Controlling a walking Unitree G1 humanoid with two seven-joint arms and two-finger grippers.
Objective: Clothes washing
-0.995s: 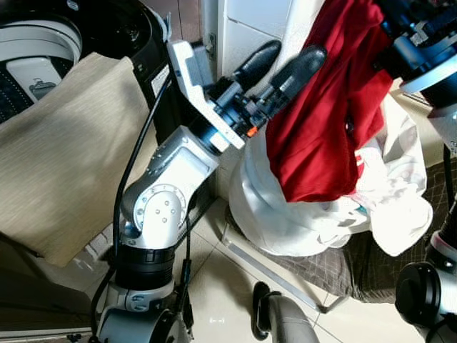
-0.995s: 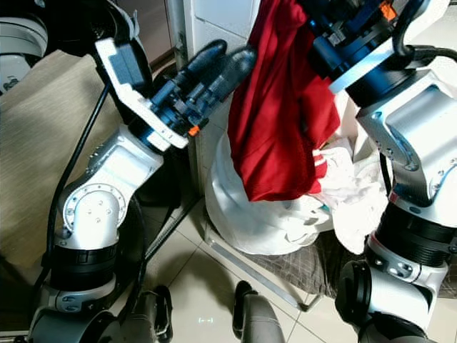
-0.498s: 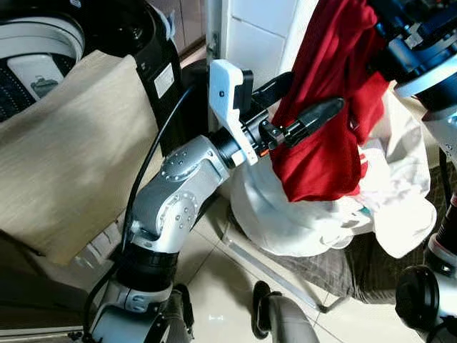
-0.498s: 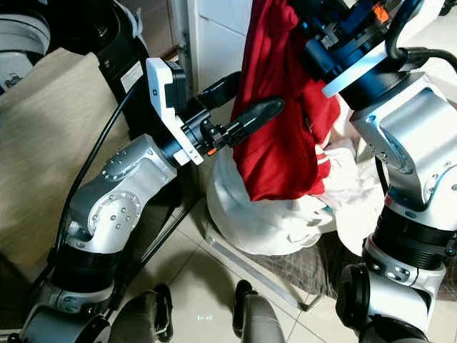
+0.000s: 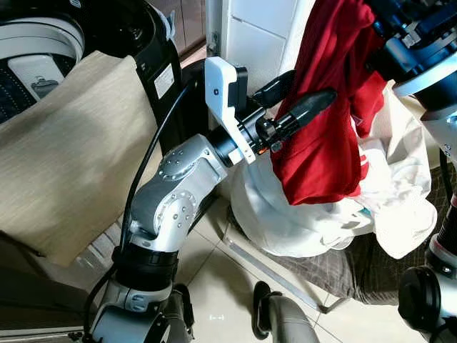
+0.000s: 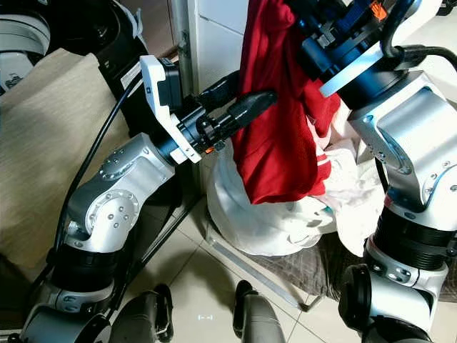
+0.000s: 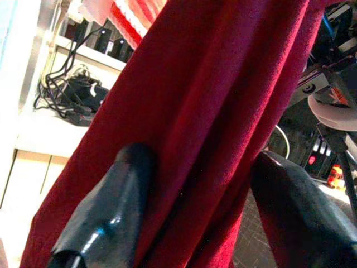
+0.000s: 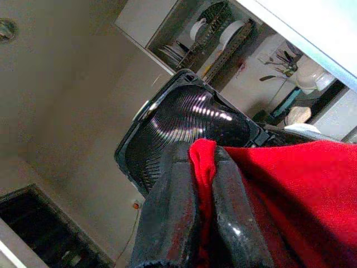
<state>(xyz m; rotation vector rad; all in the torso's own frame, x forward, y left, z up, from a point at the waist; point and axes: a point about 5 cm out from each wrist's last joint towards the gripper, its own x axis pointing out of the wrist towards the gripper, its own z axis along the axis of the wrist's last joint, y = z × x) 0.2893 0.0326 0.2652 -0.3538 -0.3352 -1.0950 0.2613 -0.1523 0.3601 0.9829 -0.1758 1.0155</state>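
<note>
Clamped tight, the right gripper [image 8: 203,184] pinches a fold of the red garment [image 5: 325,121] between its two black fingers, holding it up high so the cloth hangs down over a heap of white laundry [image 5: 314,214]. Spread apart, the fingers of the left gripper [image 7: 198,206] stand on either side of the hanging red cloth, one fingertip [image 7: 120,184] pressed against its surface. Its silver arm [image 5: 175,196] reaches across from the robot's left. The white laundry sits on a dark checked cloth [image 6: 307,264] over a metal frame, on a pale tiled floor [image 5: 221,286]. To the left, a beige cloth [image 5: 64,157] drapes over the rim of an open black washing machine [image 5: 43,36]
</note>
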